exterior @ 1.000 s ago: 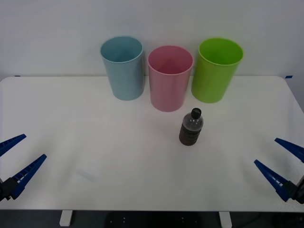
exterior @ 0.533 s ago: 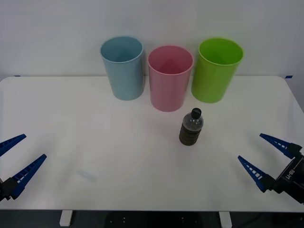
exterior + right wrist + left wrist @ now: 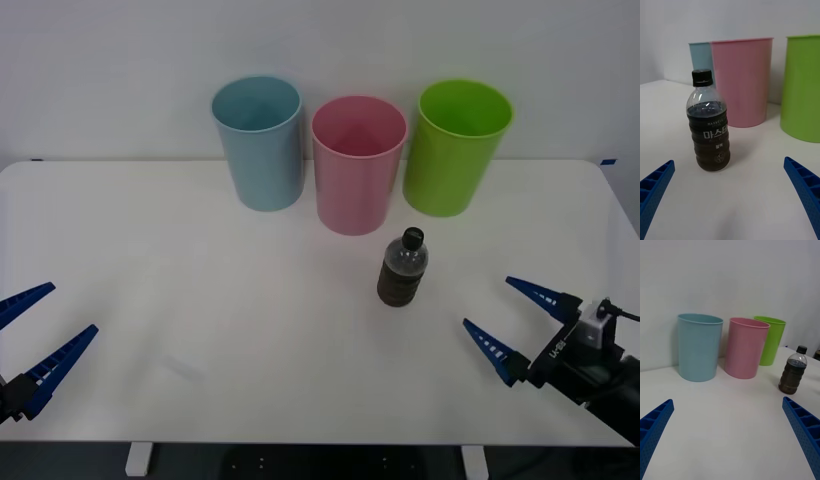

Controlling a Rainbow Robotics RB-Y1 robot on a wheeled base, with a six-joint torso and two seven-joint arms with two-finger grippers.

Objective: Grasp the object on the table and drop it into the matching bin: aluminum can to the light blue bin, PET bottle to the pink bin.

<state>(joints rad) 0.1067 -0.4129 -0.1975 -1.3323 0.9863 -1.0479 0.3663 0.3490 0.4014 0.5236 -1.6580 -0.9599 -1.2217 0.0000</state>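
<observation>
A small PET bottle point(image 3: 403, 268) of dark brown liquid with a black cap stands upright on the white table point(image 3: 200, 300), just in front of the pink bin point(image 3: 358, 165). The light blue bin point(image 3: 259, 142) stands to the pink bin's left. My right gripper point(image 3: 508, 322) is open, low over the table to the right of the bottle and pointing at it; in its wrist view the bottle point(image 3: 709, 123) stands ahead between the blue fingers point(image 3: 803, 187), with a gap still between. My left gripper point(image 3: 35, 330) hangs open at the table's front left corner, and its wrist view shows the bottle point(image 3: 793, 371) far off.
A lime green bin point(image 3: 458, 146) stands right of the pink bin, behind and to the right of the bottle. The three bins line the table's far edge against a white wall. Bare tabletop stretches between the grippers and the bins.
My right gripper has moved left and forward across the table toward the bottle, staying open. The left gripper, bottle and bins have not moved.
</observation>
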